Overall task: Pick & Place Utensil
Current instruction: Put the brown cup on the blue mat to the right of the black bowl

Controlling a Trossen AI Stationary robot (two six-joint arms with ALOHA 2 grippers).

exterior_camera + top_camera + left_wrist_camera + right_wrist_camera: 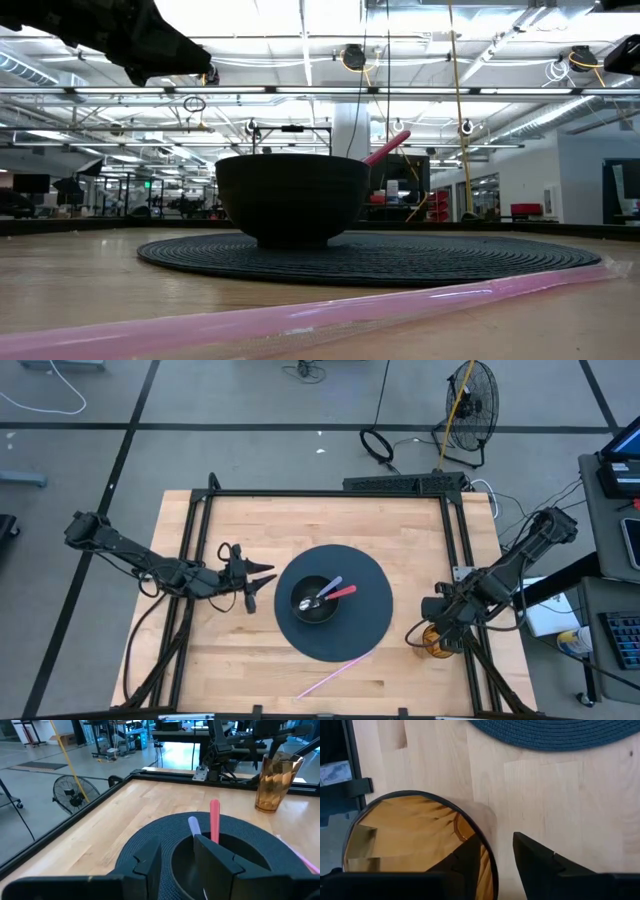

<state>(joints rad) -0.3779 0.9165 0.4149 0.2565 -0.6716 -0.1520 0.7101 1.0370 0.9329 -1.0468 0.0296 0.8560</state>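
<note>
Pink straw (pixel 300 318) near table's front edge | left tool (pixel 262 584) open beside mat (pixel 372 622) | right tool (pixel 492 857) straddles cup rim (pixel 485 845)

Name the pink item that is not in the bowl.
The long pale pink straw, lying flat on the table off the mat's edge; the pink-handled utensil leans inside the bowl.

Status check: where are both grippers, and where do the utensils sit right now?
Left gripper open, empty, beside the mat. Right gripper open over the amber cup. Two utensils in the bowl; pink straw loose on the table. Nothing blocking.
</note>
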